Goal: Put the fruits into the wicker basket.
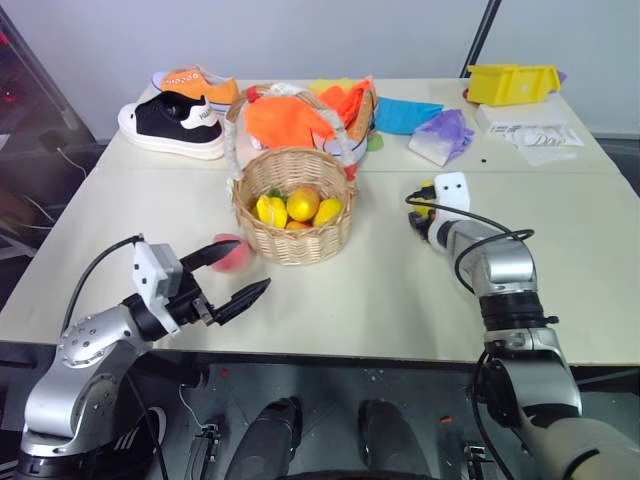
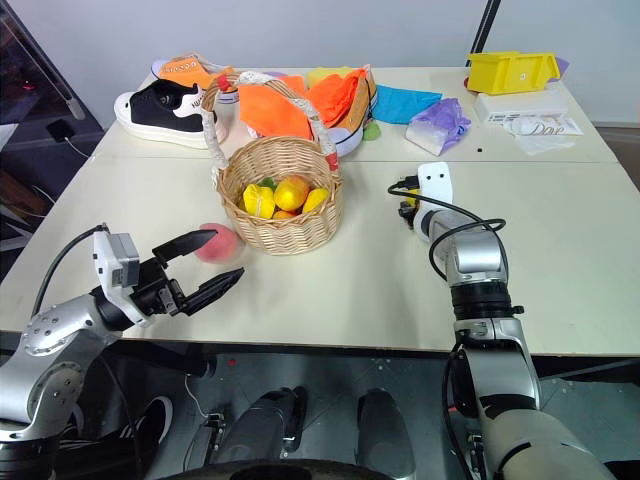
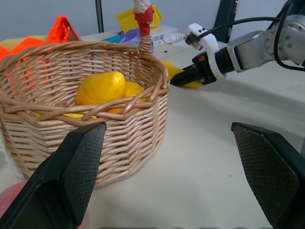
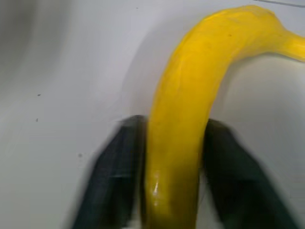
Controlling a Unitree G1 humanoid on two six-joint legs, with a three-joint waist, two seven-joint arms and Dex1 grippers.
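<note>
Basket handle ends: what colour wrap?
White with red ends on the basket handle, clearest in the left wrist view.

One wicker basket (image 2: pixel 280 200) holding two yellow lemons (image 2: pixel 258 200) and two orange (image 2: pixel 291 192) fruits. One banana (image 4: pixel 190 109), one peach (image 2: pixel 216 243). Two shoes (image 2: pixel 160 110), one yellow bin (image 2: pixel 512 72).

The table (image 1: pixel 560 300) carries basket (image 1: pixel 295 215), peach (image 2: pixel 215 243), banana (image 4: pixel 190 109), shoes (image 1: pixel 172 125).

Yellow banana (image 4: pixel 183 109) on table; peach (image 2: pixel 216 243) beside wicker basket (image 2: pixel 280 195).
</note>
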